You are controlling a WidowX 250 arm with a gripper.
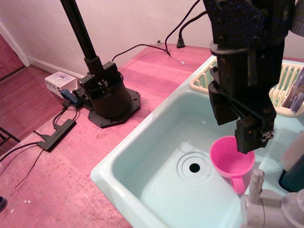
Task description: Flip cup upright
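Observation:
The bright pink cup (231, 163) is upright with its open mouth facing up, at the right side of the pale green sink (142, 156). Its loop handle (240, 185) points toward the front. My black gripper (250, 141) comes down from above and is open above the cup's far right rim. I cannot tell whether the cup's bottom touches the sink floor or hangs just above it.
The sink drain (194, 167) lies left of the cup. A grey faucet (268, 209) stands just in front of the cup. A cream dish rack (287, 90) sits behind the sink. The arm's base (108, 97), a power strip (57, 135) and a white box (60, 81) are at the left.

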